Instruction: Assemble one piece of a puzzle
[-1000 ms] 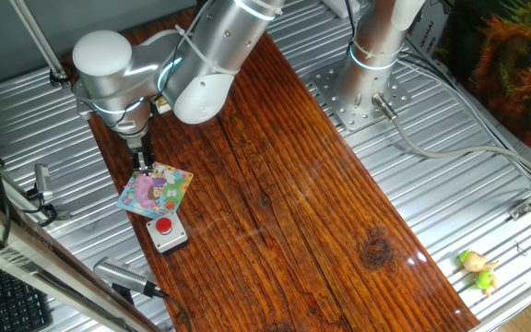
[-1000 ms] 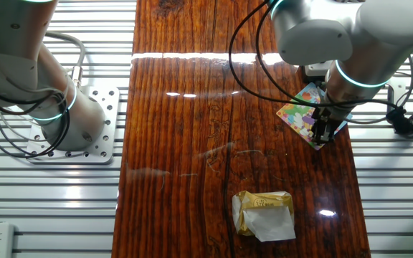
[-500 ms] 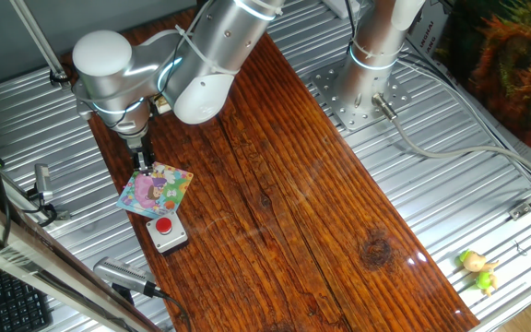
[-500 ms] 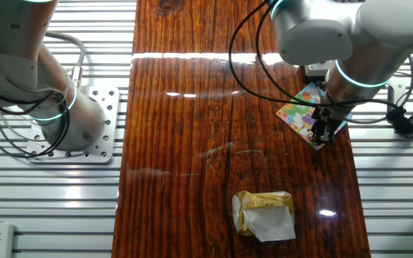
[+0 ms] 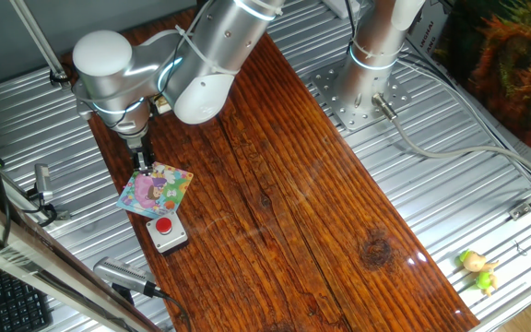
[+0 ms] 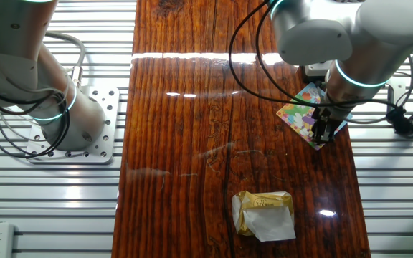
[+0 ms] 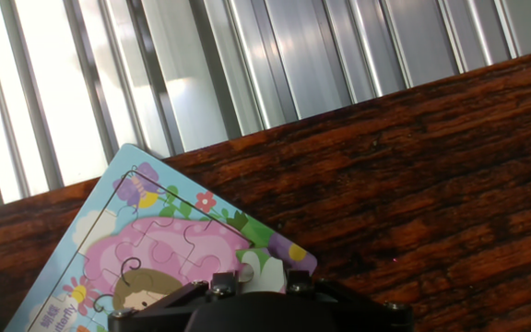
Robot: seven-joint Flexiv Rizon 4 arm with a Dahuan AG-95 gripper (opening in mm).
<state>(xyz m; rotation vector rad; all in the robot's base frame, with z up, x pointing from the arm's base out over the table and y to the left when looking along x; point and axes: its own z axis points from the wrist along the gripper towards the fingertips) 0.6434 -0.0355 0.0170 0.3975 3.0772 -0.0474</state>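
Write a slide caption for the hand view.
Hand camera looks down past the gripper onto the pastel puzzle, lying near the wooden table edge.

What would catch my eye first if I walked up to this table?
Probably the big silver arm bending down so its gripper meets the pastel cartoon puzzle near one edge of the dark wooden board. A grey box with a red button sits right beside the puzzle.

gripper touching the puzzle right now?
Cannot tell. The gripper is at the puzzle edge in both fixed views; the hand view shows the fingertips, but not whether they touch.
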